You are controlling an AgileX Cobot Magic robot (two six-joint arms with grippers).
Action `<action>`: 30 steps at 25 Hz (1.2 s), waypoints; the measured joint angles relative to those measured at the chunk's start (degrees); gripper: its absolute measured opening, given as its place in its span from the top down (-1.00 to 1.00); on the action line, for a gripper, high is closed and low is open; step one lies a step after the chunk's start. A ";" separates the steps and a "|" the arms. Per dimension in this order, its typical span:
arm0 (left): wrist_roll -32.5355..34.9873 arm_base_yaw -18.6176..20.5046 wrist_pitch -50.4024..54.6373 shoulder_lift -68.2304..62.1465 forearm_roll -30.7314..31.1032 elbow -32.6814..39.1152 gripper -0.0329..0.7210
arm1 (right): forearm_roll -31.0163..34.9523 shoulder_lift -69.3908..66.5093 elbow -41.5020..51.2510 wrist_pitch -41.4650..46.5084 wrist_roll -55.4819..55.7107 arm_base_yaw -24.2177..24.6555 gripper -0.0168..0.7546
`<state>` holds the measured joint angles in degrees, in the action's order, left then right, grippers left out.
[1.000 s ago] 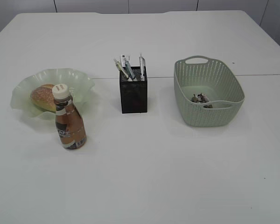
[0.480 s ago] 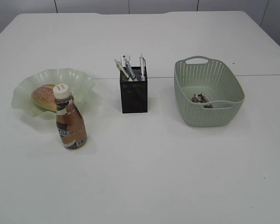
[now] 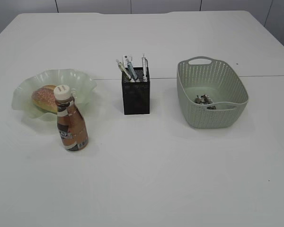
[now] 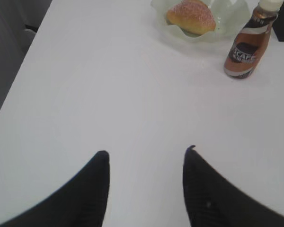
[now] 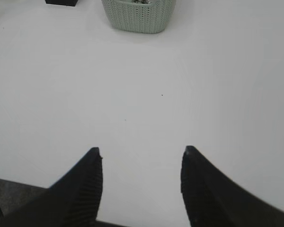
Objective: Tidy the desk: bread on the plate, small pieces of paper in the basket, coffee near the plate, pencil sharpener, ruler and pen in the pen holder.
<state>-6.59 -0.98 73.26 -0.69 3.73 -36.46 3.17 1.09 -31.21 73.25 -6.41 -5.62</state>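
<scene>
A bread roll (image 3: 44,98) lies on the pale green wavy plate (image 3: 83,81) at the left. Right in front of the plate stands the brown coffee bottle (image 3: 71,126). The black mesh pen holder (image 3: 136,97) in the middle holds pens and a ruler (image 3: 132,69); the pencil sharpener is hidden. Small paper pieces (image 3: 203,100) lie in the green basket (image 3: 199,116) at the right. Neither arm shows in the exterior view. My left gripper (image 4: 146,153) hangs open over bare table, well short of the bread (image 4: 191,15) and coffee (image 4: 249,44). My right gripper (image 5: 141,151) is open, empty, far from the basket (image 5: 138,18).
The white table (image 3: 156,184) runs wide in front of the objects. Its left edge (image 4: 19,80) shows in the left wrist view, and its near edge (image 5: 19,188) lies just under my right gripper.
The exterior view looks the same across the frames; bread, coffee, pen holder and basket have stayed put.
</scene>
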 joint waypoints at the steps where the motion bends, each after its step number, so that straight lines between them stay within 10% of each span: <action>1: 0.09 0.00 -0.14 0.00 0.00 0.86 -0.09 | -0.05 0.00 0.30 -0.43 0.00 0.00 -0.09; 30: 5.70 0.00 -10.07 0.00 -6.37 6.46 -0.18 | -0.94 0.00 2.79 -6.67 0.83 0.00 -0.16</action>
<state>-0.89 -0.98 63.20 -0.69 -2.64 -30.00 2.23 1.09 -28.41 66.57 -5.58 -5.62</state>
